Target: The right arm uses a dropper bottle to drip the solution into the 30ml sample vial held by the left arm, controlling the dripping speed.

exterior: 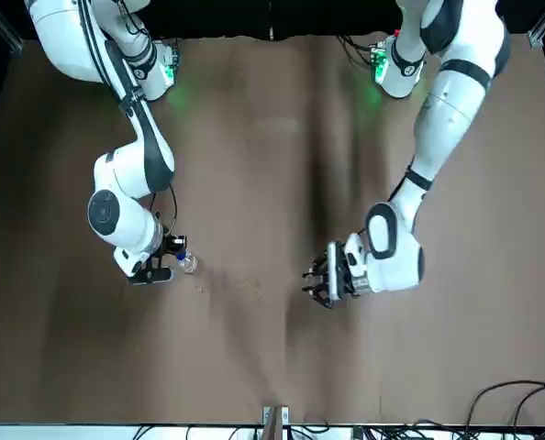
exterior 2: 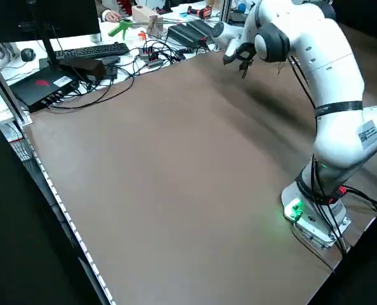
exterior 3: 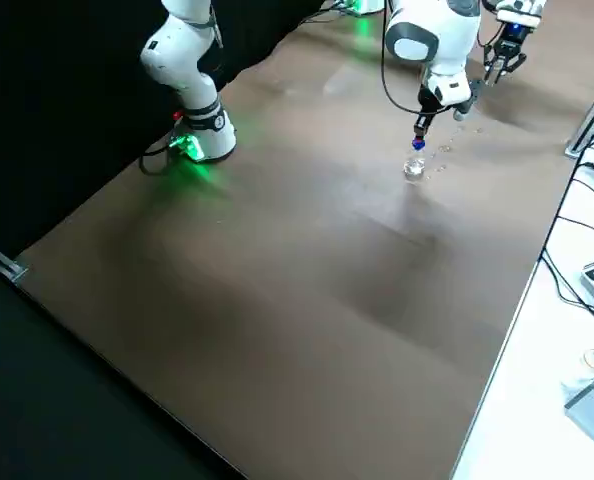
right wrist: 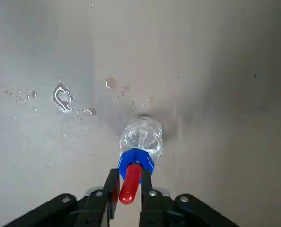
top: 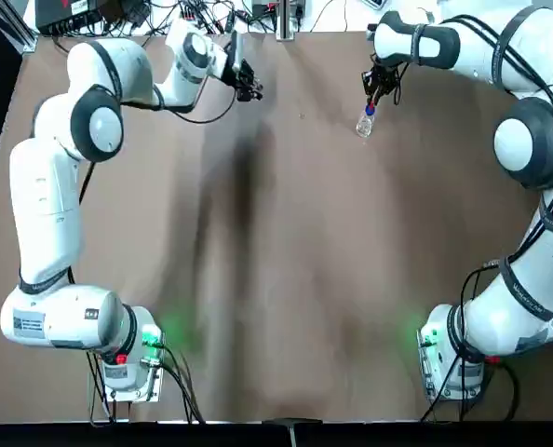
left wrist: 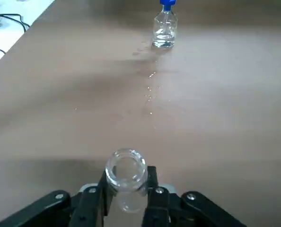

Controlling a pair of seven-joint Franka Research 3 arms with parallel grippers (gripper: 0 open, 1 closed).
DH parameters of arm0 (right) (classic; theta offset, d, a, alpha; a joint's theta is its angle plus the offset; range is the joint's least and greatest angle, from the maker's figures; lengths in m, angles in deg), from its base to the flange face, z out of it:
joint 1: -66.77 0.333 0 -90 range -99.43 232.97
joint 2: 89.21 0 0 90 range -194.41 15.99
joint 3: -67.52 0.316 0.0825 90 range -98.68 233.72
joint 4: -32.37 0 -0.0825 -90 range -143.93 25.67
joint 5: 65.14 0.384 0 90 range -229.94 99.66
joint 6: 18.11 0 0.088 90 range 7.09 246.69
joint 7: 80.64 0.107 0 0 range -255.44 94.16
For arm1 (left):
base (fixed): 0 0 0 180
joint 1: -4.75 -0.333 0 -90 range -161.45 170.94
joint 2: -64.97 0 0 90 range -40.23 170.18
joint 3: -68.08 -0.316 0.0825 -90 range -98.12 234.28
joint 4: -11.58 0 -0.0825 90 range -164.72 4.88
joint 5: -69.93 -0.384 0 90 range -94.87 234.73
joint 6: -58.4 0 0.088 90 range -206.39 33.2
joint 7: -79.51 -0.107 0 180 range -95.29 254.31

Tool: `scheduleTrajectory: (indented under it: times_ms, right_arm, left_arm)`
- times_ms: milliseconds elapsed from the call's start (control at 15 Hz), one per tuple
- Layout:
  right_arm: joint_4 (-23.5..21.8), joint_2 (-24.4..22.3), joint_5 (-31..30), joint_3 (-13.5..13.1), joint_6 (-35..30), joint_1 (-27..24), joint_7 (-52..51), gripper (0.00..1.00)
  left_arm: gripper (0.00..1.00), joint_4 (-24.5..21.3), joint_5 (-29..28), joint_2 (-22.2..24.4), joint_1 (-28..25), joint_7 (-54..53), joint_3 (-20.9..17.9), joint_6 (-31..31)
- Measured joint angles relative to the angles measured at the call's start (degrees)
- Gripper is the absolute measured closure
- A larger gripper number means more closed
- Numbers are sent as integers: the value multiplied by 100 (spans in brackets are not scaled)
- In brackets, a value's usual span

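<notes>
The dropper bottle (right wrist: 140, 136) stands upright on the brown table, clear with a blue collar and a red top. My right gripper (right wrist: 130, 187) is above it, shut on the red top; this shows at the far right in the top view too, with the bottle (top: 365, 122) under the gripper (top: 377, 90). The sample vial (left wrist: 126, 171) is a clear open-mouthed tube, and my left gripper (left wrist: 127, 183) is shut on it. In the top view the left gripper (top: 249, 88) hovers at the far middle-left, well apart from the bottle. The left wrist view shows the bottle (left wrist: 165, 31) far off.
Small spilled droplets (right wrist: 62, 97) lie on the table beside the bottle and trail toward the left gripper (left wrist: 150, 90). Cables, a keyboard and boxes (exterior 2: 87, 54) crowd the bench beyond the table's far edge. The arm bases (top: 128, 358) sit at the near corners.
</notes>
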Motion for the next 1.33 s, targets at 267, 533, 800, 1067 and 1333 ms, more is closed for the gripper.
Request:
scheduleTrajectory:
  times_ms: [267,533,800,1067,1333]
  right_arm:
    - [0,3,0,0,-11,0,0,75]
    - [0,4,-2,-1,-15,0,0,87]
    - [0,6,-2,-6,-15,0,2,96]
    - [0,6,-2,-7,-15,0,4,96]
    - [0,6,-2,-8,-15,0,17,96]
  left_arm:
    - [69,24,-12,152,525,318,-297,-265]
    - [69,24,-18,197,651,467,-352,-283]
    - [69,23,-23,198,921,730,-356,-582]
    - [69,23,-334,198,1060,1042,-358,-707]
    - [69,25,-735,245,1063,1460,-358,-711]
